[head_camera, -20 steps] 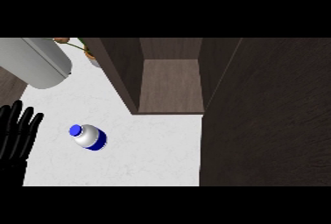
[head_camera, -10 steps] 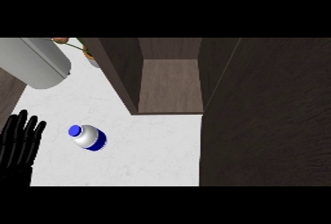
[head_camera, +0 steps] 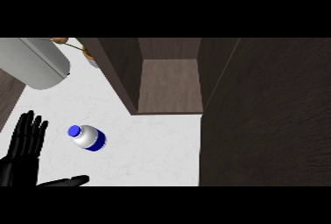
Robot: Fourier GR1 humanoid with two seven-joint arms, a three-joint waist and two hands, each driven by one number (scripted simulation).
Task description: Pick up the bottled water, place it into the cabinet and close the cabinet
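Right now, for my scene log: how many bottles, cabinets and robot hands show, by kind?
bottled water: 1
cabinet: 1
left hand: 1
Total: 3

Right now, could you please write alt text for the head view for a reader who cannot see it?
A bottled water with a blue cap sits on the white counter, just right of the robot's open left hand. Farther back and to the right, a dark wooden cabinet stands open.
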